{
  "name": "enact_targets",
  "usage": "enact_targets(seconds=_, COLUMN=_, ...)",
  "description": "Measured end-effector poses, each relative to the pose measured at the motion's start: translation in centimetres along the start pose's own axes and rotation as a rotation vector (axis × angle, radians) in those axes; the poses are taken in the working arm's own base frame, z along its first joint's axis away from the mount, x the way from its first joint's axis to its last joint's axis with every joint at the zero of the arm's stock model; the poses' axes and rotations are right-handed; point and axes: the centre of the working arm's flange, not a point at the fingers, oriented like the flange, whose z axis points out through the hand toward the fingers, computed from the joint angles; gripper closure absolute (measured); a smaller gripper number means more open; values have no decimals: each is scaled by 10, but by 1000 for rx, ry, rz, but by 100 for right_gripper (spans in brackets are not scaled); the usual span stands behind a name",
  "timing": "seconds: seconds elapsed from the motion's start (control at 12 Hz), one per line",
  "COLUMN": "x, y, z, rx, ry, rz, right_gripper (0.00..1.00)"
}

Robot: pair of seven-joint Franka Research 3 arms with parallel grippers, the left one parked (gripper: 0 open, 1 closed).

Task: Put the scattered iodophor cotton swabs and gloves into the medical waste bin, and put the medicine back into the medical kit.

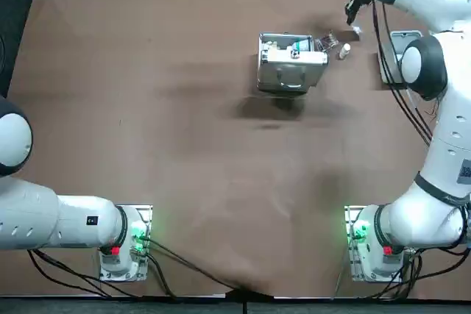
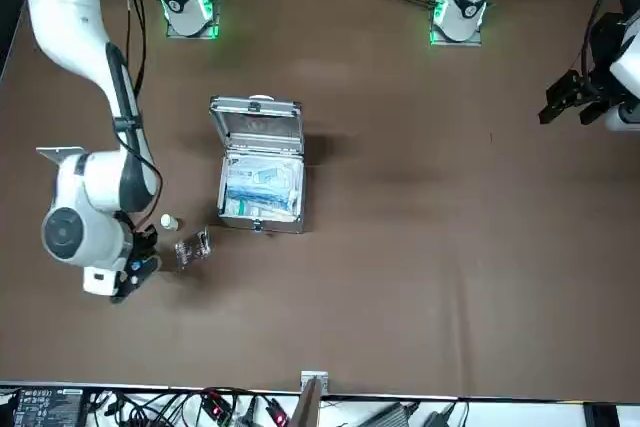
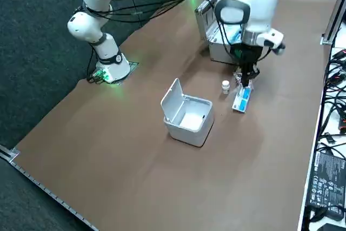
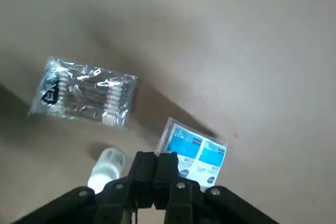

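My right gripper [image 4: 156,163], clenched on the blue-and-white packet's edge, hovers above the table. I judge the packet light, thin plastic: grip by its edge. The swab packet [image 4: 84,94] is probably crinkly and slippery.

Swabs [image 4: 84,94], vial [image 4: 106,167] below right hand [image 4: 156,157], packet (flat) in it.

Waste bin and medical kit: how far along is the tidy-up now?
Nothing looks done: the waste bin looks empty, and the open kit stands apart from the loose items. In hand: the blue-and-white packet, pinched in the right gripper. Left: swab packet and blue-and-white packet to the bin, small bottle to the kit. No gloves show.
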Motion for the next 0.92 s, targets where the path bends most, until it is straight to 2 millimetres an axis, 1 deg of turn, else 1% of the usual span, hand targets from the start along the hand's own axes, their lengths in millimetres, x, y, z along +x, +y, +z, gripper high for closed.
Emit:
enact_targets(seconds=0.08, x=-3, y=3, z=-18, rx=-2, ry=1, rz=7, right_gripper=99)
enact_targets(seconds=0.17, x=-18, y=14, z=-51, rx=-1, ry=-6, rz=31, right_gripper=99)
enact_targets(seconds=0.33, x=-43, y=29, z=-82, rx=10, ry=-15, rz=69, right_gripper=99)
enact_targets(seconds=0.5, x=-68, y=41, z=-108, rx=41, ry=-12, rz=112, right_gripper=99)
enact_targets(seconds=0.67, x=-96, y=56, z=-121, rx=94, ry=-20, rz=161, right_gripper=99)
enact_targets(seconds=0.75, x=-112, y=65, z=-122, rx=131, ry=-33, rz=189, right_gripper=99)
enact_targets(seconds=0.92, x=-147, y=88, z=-116, rx=202, ry=-59, rz=228, right_gripper=99)
